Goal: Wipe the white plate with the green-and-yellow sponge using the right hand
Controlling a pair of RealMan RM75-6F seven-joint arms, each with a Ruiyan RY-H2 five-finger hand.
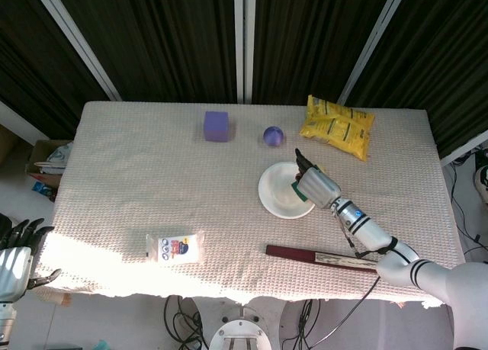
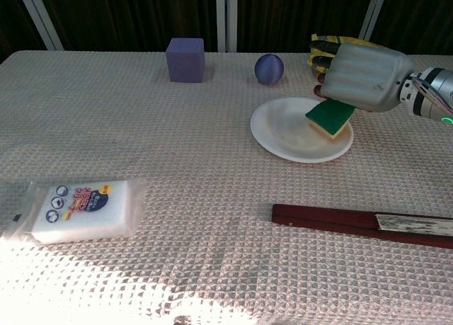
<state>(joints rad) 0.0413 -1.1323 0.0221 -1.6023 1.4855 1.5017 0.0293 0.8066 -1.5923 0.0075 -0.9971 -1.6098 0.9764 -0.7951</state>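
The right hand (image 2: 364,77) grips the green-and-yellow sponge (image 2: 330,117), fingers curled over its top, and holds it at the right edge of the white plate (image 2: 287,132), yellow face down and tilted. The plate sits mid-table, near the purple ball (image 2: 269,68).

To wipe well, the hand should probably flatten the sponge so its whole face meets the plate, press lightly (the plate looks light and could slide on the woven cloth), and sweep back across the centre, not off the rim.

The chest view shows the sponge's tilt and both its colours; the head view hides most of it under the hand (image 1: 314,187), showing only a green sliver. The head view alone shows the left hand (image 1: 15,251), off the table's left edge, fingers apart and holding nothing.
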